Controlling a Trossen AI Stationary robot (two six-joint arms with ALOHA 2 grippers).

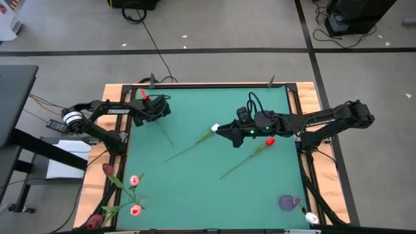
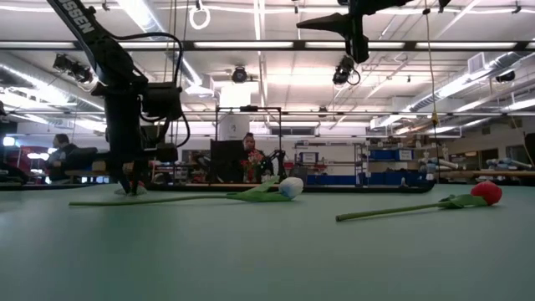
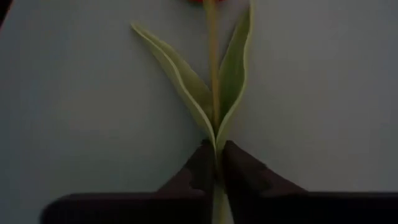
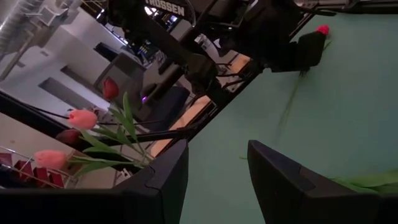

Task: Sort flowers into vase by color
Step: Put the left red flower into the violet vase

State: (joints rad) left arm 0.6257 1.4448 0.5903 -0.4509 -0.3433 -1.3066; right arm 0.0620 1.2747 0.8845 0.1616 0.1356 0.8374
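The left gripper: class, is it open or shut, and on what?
Shut. In the left wrist view the left gripper has both fingers pressed against a green flower stem just below its leaves.

Bright, even overhead light from ceiling strip lamps (image 2: 276, 46) in the low view; the green surface (image 1: 195, 175) shows soft, faint shadows; the left wrist view is dim and blurred, its tulip stem (image 3: 213, 74) soft-edged.

Matt fingers, matt mat, soft-looking petals

My left gripper (image 3: 214, 167) is showing dull black plastic-looking fingers (image 3: 244, 174) pinching a smooth, waxy green stem (image 3: 213, 74); the table (image 1: 214, 175) is wearing a matt green cover inside a pale wooden frame (image 1: 305, 97), and the white tulip (image 2: 290, 186) and red tulip (image 2: 486, 192) are looking cloth-like, unglossed.
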